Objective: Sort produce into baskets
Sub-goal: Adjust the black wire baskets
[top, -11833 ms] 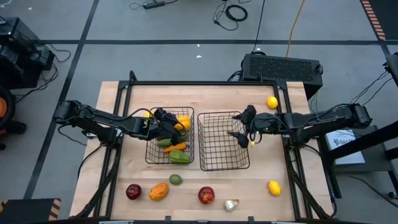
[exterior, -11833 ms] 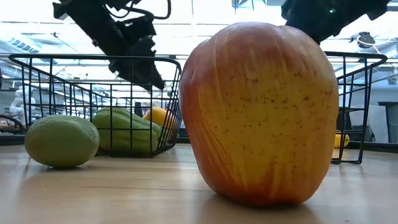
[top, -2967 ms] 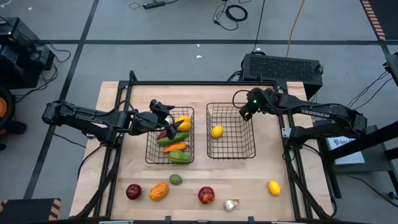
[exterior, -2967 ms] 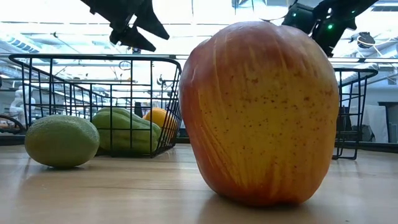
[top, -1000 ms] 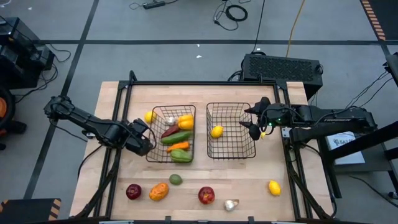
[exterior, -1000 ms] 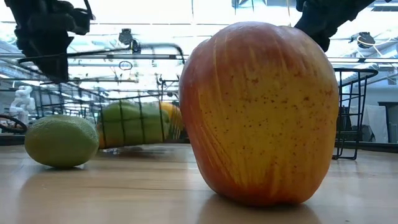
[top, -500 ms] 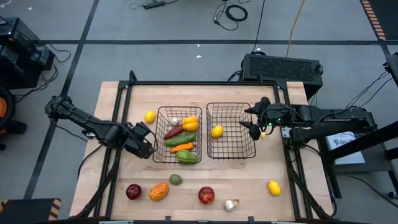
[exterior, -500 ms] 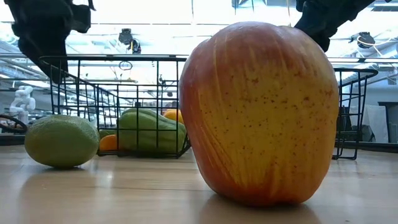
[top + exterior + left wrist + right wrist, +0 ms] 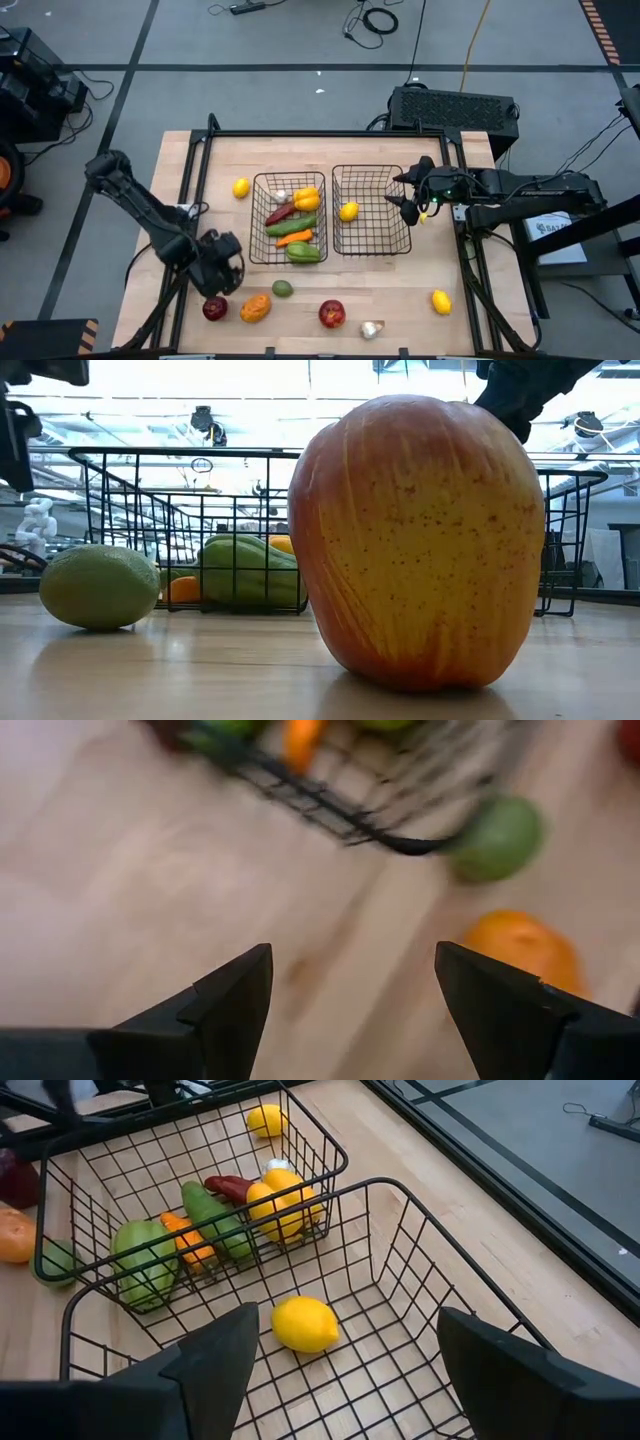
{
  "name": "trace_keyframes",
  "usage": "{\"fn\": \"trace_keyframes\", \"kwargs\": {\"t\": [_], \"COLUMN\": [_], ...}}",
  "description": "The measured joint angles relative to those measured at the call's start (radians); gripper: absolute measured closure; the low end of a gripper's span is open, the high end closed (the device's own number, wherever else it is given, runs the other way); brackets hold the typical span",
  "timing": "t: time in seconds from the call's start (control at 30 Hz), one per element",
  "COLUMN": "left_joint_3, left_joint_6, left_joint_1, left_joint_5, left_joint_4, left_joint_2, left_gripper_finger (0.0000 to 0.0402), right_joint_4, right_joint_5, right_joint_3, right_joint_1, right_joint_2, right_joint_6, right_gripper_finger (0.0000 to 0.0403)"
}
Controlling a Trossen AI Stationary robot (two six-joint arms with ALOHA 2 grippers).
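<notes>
Lemon (image 9: 305, 1324) in right basket (image 9: 420, 1270), apple (image 9: 418, 540) filling low view

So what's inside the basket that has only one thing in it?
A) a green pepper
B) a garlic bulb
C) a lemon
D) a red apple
C. The right-hand basket holds just one yellow lemon, which the right wrist view also shows lying on the mesh floor. The peppers sit in the other basket.

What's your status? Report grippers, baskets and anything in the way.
Left gripper open, empty, near dark red apple. Right gripper open, empty, at right basket holding one lemon. Left basket holds peppers. Nothing blocking.
</notes>
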Motion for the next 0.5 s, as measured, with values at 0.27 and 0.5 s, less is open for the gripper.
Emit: {"fn": "trace_keyframes", "kwargs": {"t": [0.27,0.5], "left_joint_3": [0.0,0.0], "left_joint_6": [-0.017,0.007], "left_joint_1": [-0.041,-0.007], "left_joint_5": [-0.143,-0.256], "left_joint_4": [0.069,0.036], "left_joint_2": [0.161,0.187], "left_gripper_finger": [0.0117,0.0117], "right_joint_4": [0.004,0.007], "right_joint_5": [0.0,0.0], "right_joint_3": [0.0,0.0], "right_joint_1": [0.0,0.0], "right_joint_2": [0.0,0.0], "right_joint_6": [0.0,0.012], "right_gripper_finger": [0.0106,0.0106]}}
